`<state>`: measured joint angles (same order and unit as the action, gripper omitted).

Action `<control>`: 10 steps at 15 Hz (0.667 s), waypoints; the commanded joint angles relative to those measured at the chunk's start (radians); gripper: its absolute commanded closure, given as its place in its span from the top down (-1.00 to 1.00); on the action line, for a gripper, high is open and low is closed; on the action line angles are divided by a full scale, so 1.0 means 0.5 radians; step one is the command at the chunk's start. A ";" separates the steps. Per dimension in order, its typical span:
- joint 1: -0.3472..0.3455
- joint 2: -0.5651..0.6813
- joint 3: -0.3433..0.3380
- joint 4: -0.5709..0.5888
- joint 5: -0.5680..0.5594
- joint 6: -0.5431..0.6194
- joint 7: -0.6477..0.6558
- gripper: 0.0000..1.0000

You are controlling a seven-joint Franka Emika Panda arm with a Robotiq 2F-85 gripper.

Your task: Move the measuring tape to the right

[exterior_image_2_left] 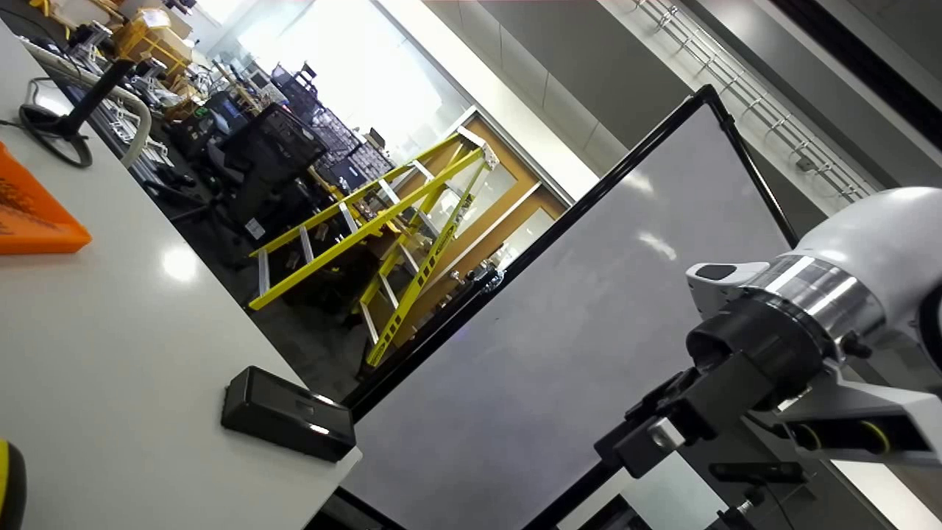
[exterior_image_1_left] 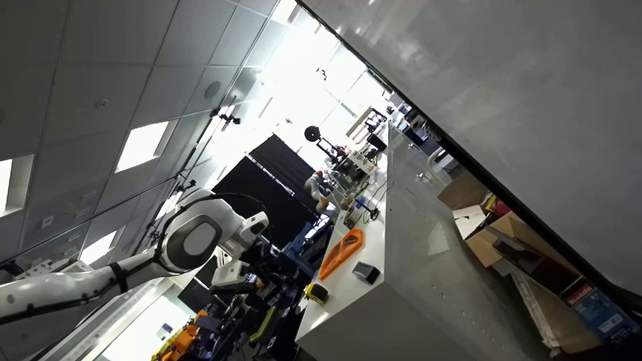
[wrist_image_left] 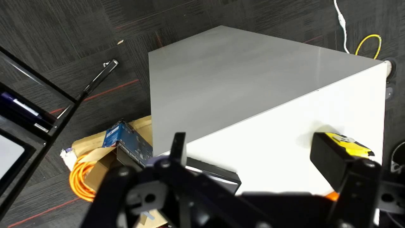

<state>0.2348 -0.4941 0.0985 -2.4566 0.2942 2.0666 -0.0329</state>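
The yellow and black measuring tape point(exterior_image_1_left: 317, 293) stands on the white table top near its end. In an exterior view only its edge point(exterior_image_2_left: 10, 486) shows. In the wrist view the tape point(wrist_image_left: 332, 155) lies at the right, overlapping the right finger in the picture, so that fingertip is hard to make out. My gripper point(wrist_image_left: 267, 152) is open with its fingers wide apart and nothing between them. In an exterior view the gripper point(exterior_image_2_left: 625, 445) hangs in the air, apart from the tape and the table.
A black box point(exterior_image_1_left: 366, 272) sits near the table's corner, also in the wrist view point(wrist_image_left: 218, 177). An orange tray-like piece point(exterior_image_1_left: 342, 253) lies beyond the tape. A whiteboard point(exterior_image_2_left: 567, 294) stands beside the table. Cardboard boxes point(exterior_image_1_left: 491, 245) are on the floor.
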 commanded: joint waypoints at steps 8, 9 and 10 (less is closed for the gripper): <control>0.024 0.197 0.067 0.112 -0.019 -0.010 -0.079 1.00; 0.051 0.275 0.095 0.158 -0.042 -0.040 -0.144 1.00; 0.074 0.331 0.117 0.187 -0.055 -0.050 -0.212 1.00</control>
<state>0.2438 -0.4384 0.1280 -2.4396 0.2888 2.0661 -0.0745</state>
